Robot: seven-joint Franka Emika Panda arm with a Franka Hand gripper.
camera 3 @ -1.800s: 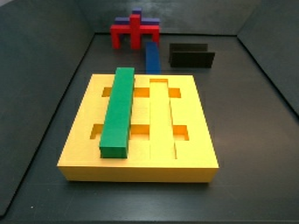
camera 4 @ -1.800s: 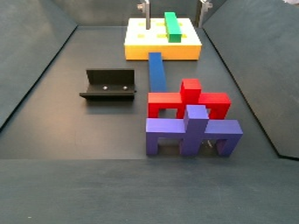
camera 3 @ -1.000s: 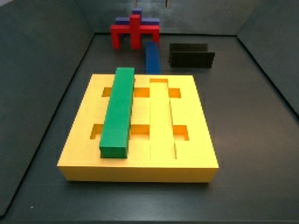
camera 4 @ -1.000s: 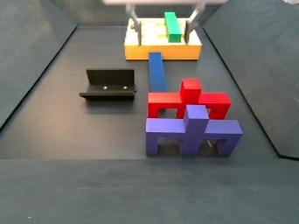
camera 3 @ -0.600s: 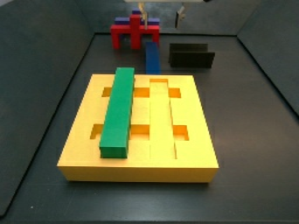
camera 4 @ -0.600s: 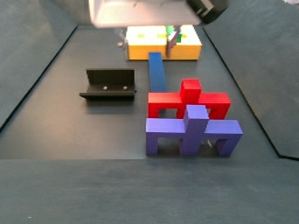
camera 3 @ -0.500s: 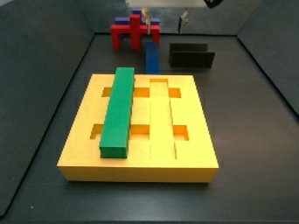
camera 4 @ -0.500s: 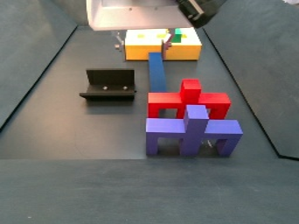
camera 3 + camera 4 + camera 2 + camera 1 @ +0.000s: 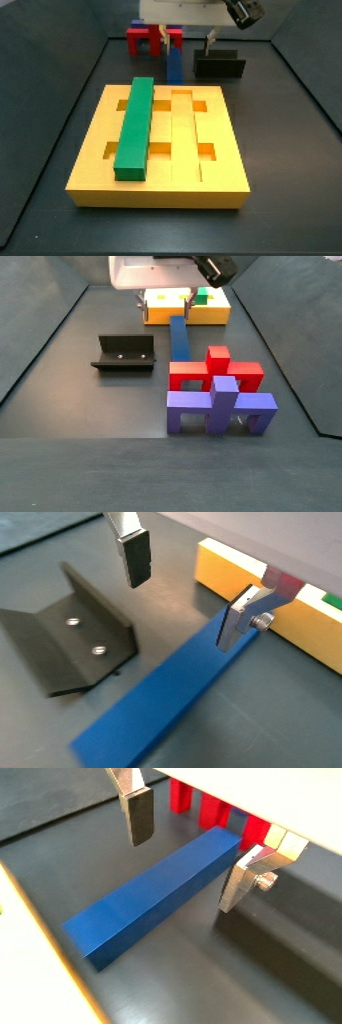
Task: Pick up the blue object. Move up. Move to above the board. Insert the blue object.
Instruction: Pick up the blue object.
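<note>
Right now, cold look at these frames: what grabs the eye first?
The yellow board fills a side view's foreground, the green bar lying along one groove. Beyond it the gripper hangs open over the blue object, a finger on each side, not touching. The fixture stands apart, beside the bar.

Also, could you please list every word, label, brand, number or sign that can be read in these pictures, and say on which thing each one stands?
None: no readable text shows in any view.
The blue object, the board, the green bar and the fixture are plain.
The tool, open above the blue object, bears no marking either.
</note>
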